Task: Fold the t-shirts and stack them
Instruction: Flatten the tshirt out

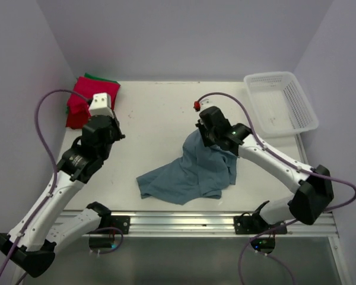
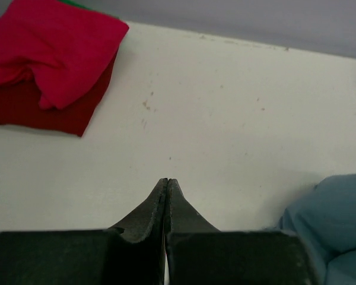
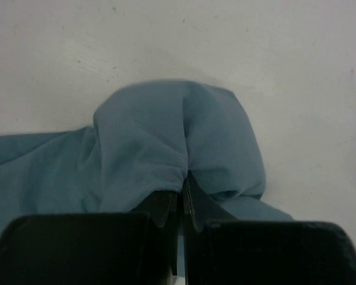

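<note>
Right hand (image 3: pixel 183 183) pinches blue-grey t-shirt (image 1: pixel 184 178); thin grip may slip. Left hand (image 2: pixel 167 185) closed, empty, away from it: shirt could bunch.

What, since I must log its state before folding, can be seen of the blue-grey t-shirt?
The blue-grey t-shirt is soft, matte cloth, unfolded and rumpled. Most of it lies loosely spread on the white table, toward the near edge and right of centre. Its far right part is bunched and stands up in a peak where the right gripper holds it, jaws shut on a pinched fold. Nothing else touches it.
</note>
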